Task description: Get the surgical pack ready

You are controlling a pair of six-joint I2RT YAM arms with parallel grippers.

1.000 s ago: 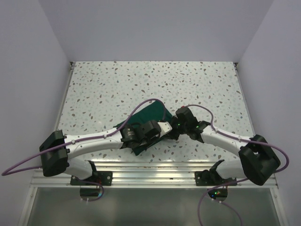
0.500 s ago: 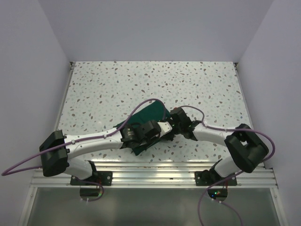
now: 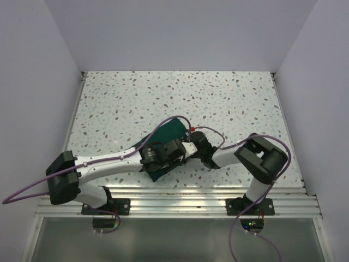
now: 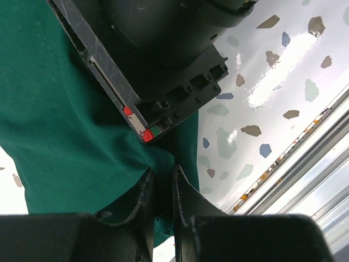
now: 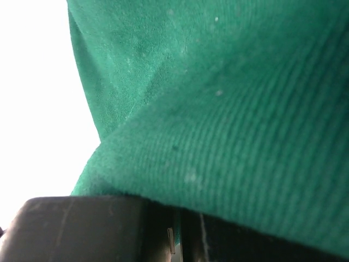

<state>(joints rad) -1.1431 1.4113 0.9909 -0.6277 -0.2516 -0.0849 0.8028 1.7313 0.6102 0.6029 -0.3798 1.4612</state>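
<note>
the green cloth [image 3: 170,132] lies as a folded bundle near the front middle of the speckled table [image 3: 191,93], and both arms meet over its near right corner. the left gripper [image 4: 162,177] is clamped on a fold of the cloth, its two fingers nearly touching with fabric pinched between them. the right gripper [image 3: 195,146] is fully closed and pressed right up against the cloth; whether any fabric is caught between its fingers cannot be told.

the step in hand looks like folding or tucking a flap of the wrap. to do it well, the left pinch should hold only the top layer and pull along the fold line, not upward, so the bundle underneath doesn't drag or open. the right arm would do best as a steady press on the bundle while the flap moves — and with the two grippers this close, any move should be slow to avoid a knock.

the overhead view gives the layout: where the bundle sits and how the arms cross it, but the arms hide the grasp itself. the left wrist view shows that pinch plainly, plus the right gripper's black body just above it and the metal rail [image 4: 305,164] at the table's near edge. the right wrist view is almost all green weave. no tray, scissors or gauze show in any view.
</note>
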